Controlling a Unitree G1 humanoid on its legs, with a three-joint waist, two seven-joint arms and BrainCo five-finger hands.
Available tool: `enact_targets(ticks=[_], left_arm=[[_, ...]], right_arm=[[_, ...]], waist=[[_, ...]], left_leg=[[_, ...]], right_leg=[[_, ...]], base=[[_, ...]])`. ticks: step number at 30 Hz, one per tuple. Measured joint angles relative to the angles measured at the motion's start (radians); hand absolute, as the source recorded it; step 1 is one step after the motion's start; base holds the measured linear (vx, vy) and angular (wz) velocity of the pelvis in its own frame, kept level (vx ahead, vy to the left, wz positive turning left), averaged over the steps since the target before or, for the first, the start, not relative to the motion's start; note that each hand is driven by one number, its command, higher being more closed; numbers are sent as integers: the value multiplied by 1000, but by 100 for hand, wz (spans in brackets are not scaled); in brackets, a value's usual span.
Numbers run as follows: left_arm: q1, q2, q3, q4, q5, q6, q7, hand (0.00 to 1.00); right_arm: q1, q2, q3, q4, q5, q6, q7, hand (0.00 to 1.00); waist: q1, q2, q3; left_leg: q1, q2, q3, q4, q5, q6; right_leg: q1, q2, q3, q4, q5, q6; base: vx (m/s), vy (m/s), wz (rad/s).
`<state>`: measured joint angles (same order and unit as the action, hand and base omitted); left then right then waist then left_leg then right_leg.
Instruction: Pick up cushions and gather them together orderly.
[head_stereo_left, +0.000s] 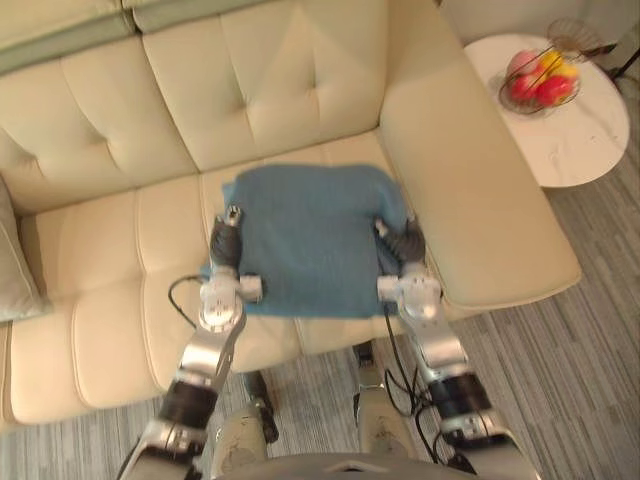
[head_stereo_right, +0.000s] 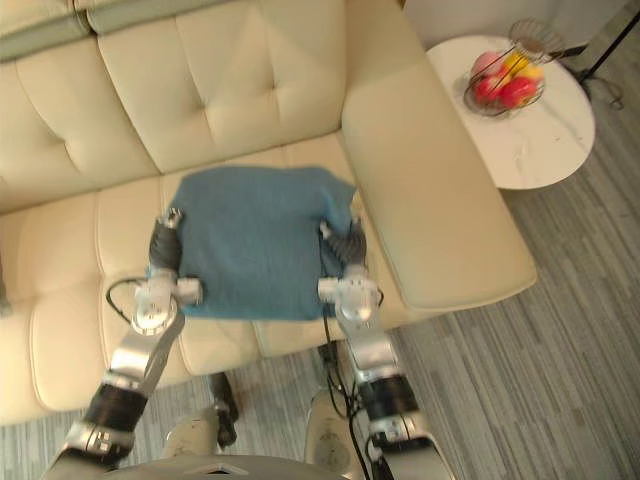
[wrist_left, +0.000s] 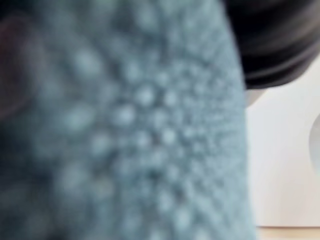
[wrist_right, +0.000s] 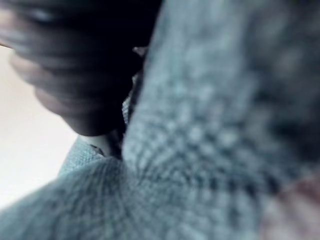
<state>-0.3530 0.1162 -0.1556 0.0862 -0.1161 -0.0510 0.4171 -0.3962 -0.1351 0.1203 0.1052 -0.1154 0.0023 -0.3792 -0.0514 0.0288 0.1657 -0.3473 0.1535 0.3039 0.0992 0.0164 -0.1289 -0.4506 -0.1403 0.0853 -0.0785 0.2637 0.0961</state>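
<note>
left hand (head_stereo_left: 224, 248) and right hand (head_stereo_left: 402, 243) flank the blue cloth (head_stereo_left: 310, 240); fingers' state cannot be told. likely soft, light: squeeze both side edges.

The two eye views look down from the robot's head, from high up, at the sofa (head_stereo_left: 280, 90) in front. They sit side by side, so both share the same things: the blue cloth (head_stereo_left: 310, 240), the left hand (head_stereo_left: 224, 250), the right hand (head_stereo_left: 405, 245), the round table (head_stereo_left: 590, 150) and the floor (head_stereo_left: 560, 380). Each wrist view looks along its own hand from very near, right up against the cloth's knit, with a bit of cream sofa beside it.
</note>
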Motion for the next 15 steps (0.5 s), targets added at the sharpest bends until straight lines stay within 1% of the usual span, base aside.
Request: enact_targets(ticks=[2,3,4,5,7,8,9,11,13,15], left_arm=[[-166,53,1,34,-1,0,42,100],[-259,86,8,52,0,0,64,100],[-385,121,23,81,0,-7,91,100],[-443,133,33,98,1,-10,104,100],[-665,180,69,174,4,-31,134,100],[-746,189,77,223,5,-37,141,0],[-835,197,80,284,5,-38,146,0],[-931,200,93,341,5,-38,149,0],[-984,200,109,370,5,-37,167,0],[-1027,200,116,399,14,-37,193,0]], right_arm=[[-155,-5,-28,1,-11,3,-47,100],[-251,-13,-41,12,-18,3,-68,100],[-398,-33,-51,61,-52,3,-106,100],[-466,-45,-52,91,-62,3,-119,100],[-729,-86,-70,221,-98,2,-169,100],[-818,-102,-77,275,-102,3,-174,0],[-902,-121,-88,326,-108,3,-176,0],[-984,-141,-96,368,-108,3,-193,0],[-1024,-150,-107,391,-108,8,-221,0],[-1061,-148,-126,414,-108,14,-259,0]], waist=[[14,0,14],[21,-1,33],[26,1,67],[28,1,80],[30,2,117],[28,2,143],[29,3,148],[30,3,163],[33,3,183],[41,3,187]], left_leg=[[-59,-1,-9,-18,36,0],[-78,-2,-14,-34,57,0],[-91,-4,-26,-72,95,-3],[-97,-6,-29,-93,113,-3],[-131,-7,-47,-180,191,-7],[-146,-7,-55,-180,200,-3],[-180,-8,-62,-180,209,-1],[-221,-10,-75,-180,220,0],[-250,-9,-84,-181,226,0],[-295,-10,-87,-181,233,0]], right_leg=[[-58,0,-14,0,17,-3],[-82,1,-17,0,27,-4],[-105,3,-24,0,37,-6],[-119,4,-29,-1,42,-5],[-180,10,-47,-1,64,-10],[-188,11,-52,-1,70,-9],[-217,9,-59,-2,78,-10],[-250,7,-68,-2,84,-13],[-273,7,-76,-2,86,-13],[-316,6,-78,-2,91,-13]], base=[[-215,-62,27],[-210,-61,26],[-160,-48,19],[-150,-49,23],[-158,-54,24],[-144,-42,25],[-87,-14,22],[-82,10,20],[-50,31,16],[-38,38,11]])
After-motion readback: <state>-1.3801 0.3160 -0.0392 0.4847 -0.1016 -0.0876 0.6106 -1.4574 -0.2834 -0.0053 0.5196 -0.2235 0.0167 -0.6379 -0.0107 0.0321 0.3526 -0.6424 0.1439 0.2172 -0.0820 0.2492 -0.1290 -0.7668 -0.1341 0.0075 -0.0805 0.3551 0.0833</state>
